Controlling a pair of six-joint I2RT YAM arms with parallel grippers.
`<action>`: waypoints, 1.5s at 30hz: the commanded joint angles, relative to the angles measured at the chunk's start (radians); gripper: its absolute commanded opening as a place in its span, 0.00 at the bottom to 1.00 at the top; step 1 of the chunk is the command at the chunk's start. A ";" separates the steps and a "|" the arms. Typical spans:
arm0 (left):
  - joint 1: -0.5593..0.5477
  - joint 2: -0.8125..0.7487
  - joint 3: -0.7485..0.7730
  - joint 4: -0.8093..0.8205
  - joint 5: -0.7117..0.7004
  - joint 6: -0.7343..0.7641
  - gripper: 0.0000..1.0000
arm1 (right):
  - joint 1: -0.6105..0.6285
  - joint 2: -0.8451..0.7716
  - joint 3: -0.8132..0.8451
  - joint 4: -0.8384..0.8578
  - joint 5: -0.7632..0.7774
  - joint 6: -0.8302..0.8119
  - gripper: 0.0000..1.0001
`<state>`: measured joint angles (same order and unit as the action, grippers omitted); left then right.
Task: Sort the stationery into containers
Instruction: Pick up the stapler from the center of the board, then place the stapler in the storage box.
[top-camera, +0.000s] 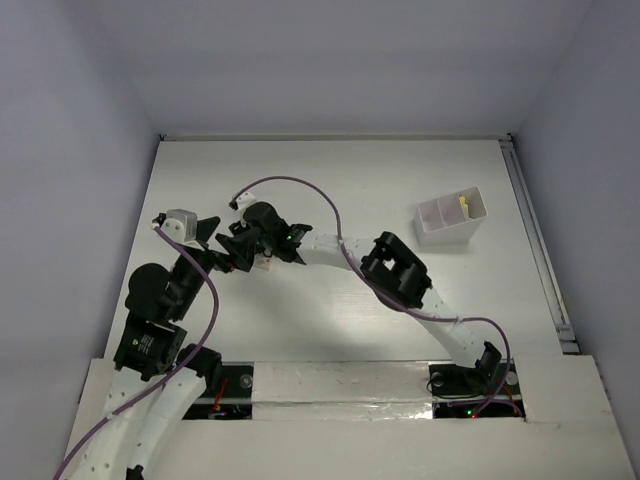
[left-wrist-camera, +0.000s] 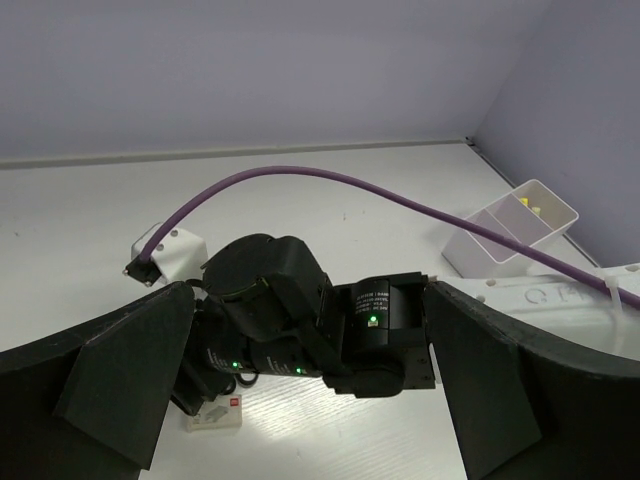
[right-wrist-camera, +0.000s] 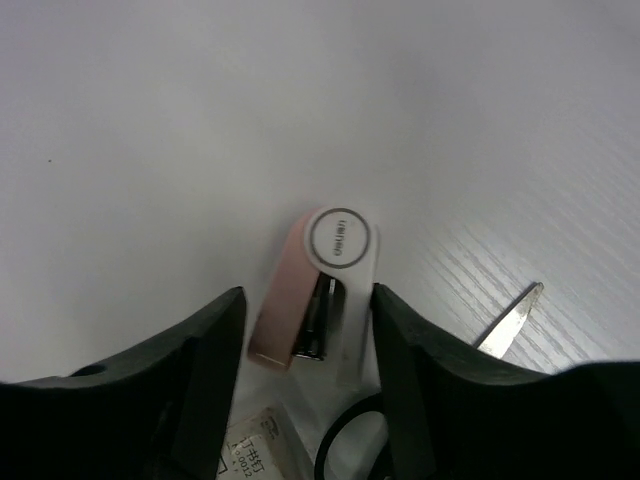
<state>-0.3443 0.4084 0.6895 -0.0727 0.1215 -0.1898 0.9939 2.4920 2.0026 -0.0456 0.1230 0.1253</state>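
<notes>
The right arm (top-camera: 400, 275) reaches from its base at the near right of the table (top-camera: 400, 170) low across the surface into the left half, about midway between the near and far edges, with its wrist bent down. The right gripper (right-wrist-camera: 308, 293) points at the surface there with its jaws partly apart, one on either side of a small pink-and-white stapler (right-wrist-camera: 310, 300) that lies flat on the table. The fingers (right-wrist-camera: 215, 350) sit just beside the stapler's long sides; whether they press on it cannot be told. The scissors (right-wrist-camera: 508, 320) lie just beside the stapler, blade tip pointing away, the black handle loop under the gripper. A small labelled box (right-wrist-camera: 255, 450) lies next to the handle. The left arm (top-camera: 150, 300) rises from the near left corner and leans in toward the same spot. The left gripper (left-wrist-camera: 310, 290) hangs above the table with its jaws wide apart, holding nothing and facing the right arm's wrist. A purple cable (left-wrist-camera: 330, 180) arches over that wrist. The divided container (top-camera: 452, 232) stands well apart from the grippers, near the right edge in the far half, with something yellow (top-camera: 462, 205) in one compartment.
</notes>
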 joint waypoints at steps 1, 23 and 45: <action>0.007 -0.013 0.044 0.042 0.009 -0.008 0.99 | 0.020 0.010 0.055 -0.002 0.076 -0.030 0.55; -0.002 -0.026 0.042 0.042 0.015 -0.008 0.99 | -0.064 -0.448 -0.399 0.349 0.222 0.090 0.13; -0.114 -0.082 0.044 0.036 0.003 -0.007 0.99 | -0.698 -1.098 -0.875 -0.327 0.309 0.027 0.14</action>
<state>-0.4454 0.3454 0.6895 -0.0731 0.1257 -0.1925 0.3374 1.4014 1.1114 -0.2604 0.4171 0.1646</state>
